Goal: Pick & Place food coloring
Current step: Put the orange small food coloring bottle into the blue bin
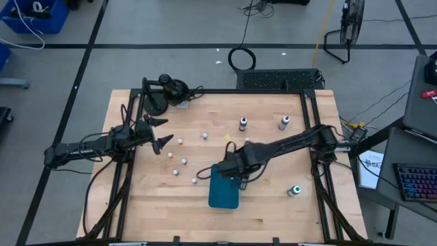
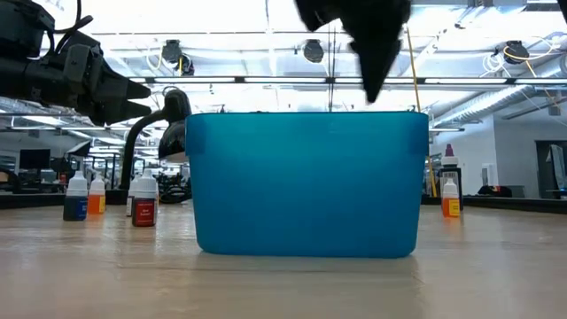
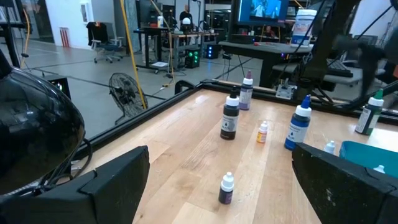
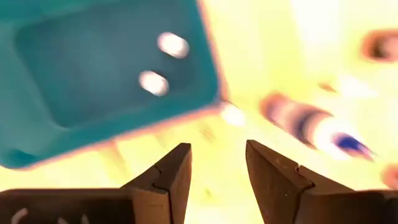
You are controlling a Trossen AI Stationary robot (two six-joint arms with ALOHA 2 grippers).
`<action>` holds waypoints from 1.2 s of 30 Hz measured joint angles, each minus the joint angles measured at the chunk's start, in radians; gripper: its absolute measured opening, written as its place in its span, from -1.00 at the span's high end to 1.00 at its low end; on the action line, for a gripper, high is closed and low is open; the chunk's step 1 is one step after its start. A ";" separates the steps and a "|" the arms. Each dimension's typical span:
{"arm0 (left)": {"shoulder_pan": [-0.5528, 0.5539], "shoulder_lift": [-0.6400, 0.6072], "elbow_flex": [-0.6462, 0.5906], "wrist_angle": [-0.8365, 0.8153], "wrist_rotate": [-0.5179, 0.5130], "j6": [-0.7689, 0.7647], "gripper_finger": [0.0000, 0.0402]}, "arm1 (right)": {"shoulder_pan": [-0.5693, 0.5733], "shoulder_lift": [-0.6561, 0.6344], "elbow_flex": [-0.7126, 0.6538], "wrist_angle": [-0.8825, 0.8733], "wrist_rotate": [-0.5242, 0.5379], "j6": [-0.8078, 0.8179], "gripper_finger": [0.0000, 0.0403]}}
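Note:
Tiny white-capped food coloring bottles (image 1: pixel 184 162) stand scattered on the wooden table left of the teal tray (image 1: pixel 224 191). Two white caps (image 4: pixel 153 82) show inside the tray in the right wrist view. My right gripper (image 1: pixel 231 168) hovers over the tray's far edge; its fingers (image 4: pixel 180 165) are open with nothing between them. My left gripper (image 1: pixel 161 134) is open above the table's left part, and a small dark bottle (image 3: pixel 227 188) stands ahead of it. In the low view the tray (image 2: pixel 306 182) fills the middle, with the right gripper (image 2: pixel 372 62) above it.
Larger bottles stand toward the far side (image 1: pixel 243 123), (image 1: pixel 284 122), and one with a green cap (image 1: pixel 295 190) stands right of the tray. A black lamp-like device (image 1: pixel 167 89) sits at the far left corner. Black frame rails (image 1: pixel 311 130) border the table.

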 joint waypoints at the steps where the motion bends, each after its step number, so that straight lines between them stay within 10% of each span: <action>1: 0.000 0.000 0.000 0.000 0.000 0.000 -0.94 | 0.000 -0.017 -0.001 -0.046 0.022 0.030 0.29; 16: 0.000 0.000 0.000 0.000 0.000 0.000 -0.94 | -0.038 -0.345 -0.462 -0.049 0.066 0.062 0.31; 36: 0.000 0.000 0.000 0.000 0.000 0.000 -0.94 | -0.274 -0.436 -0.927 0.535 -0.065 -0.084 0.34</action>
